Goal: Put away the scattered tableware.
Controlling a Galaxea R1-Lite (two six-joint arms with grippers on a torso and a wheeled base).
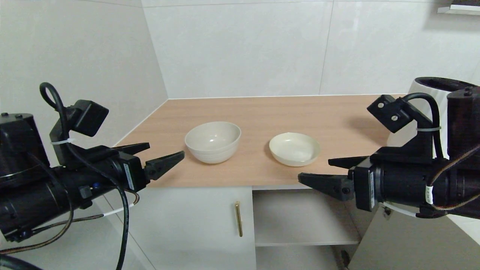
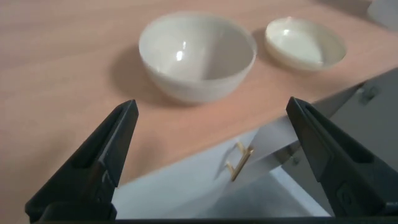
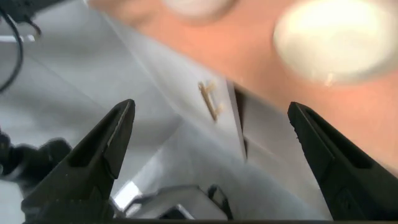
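A deep cream bowl (image 1: 213,141) (image 2: 198,55) stands on the wooden countertop (image 1: 262,112) near its front edge. To its right sits a shallow cream dish (image 1: 294,148) (image 2: 305,42) (image 3: 339,38). My left gripper (image 1: 166,149) (image 2: 211,106) hovers open and empty in front of the counter edge, to the left of the deep bowl. My right gripper (image 1: 314,168) (image 3: 211,106) is open and empty too, just off the counter's front edge, below and to the right of the shallow dish.
Under the counter the cabinet's left door with a brass handle (image 1: 238,218) is closed. The right compartment (image 1: 300,221) stands open, showing a bare shelf. A white appliance with a black top (image 1: 431,90) stands at the counter's right end. Tiled walls close off the left and back.
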